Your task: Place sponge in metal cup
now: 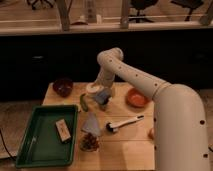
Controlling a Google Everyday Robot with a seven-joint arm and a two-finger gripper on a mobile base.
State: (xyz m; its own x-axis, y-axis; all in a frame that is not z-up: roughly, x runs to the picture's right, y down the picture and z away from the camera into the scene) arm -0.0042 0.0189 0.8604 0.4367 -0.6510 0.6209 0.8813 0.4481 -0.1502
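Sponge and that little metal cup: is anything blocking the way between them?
Nothing visible does.

Tool (104, 99) seemingly holds nothing.
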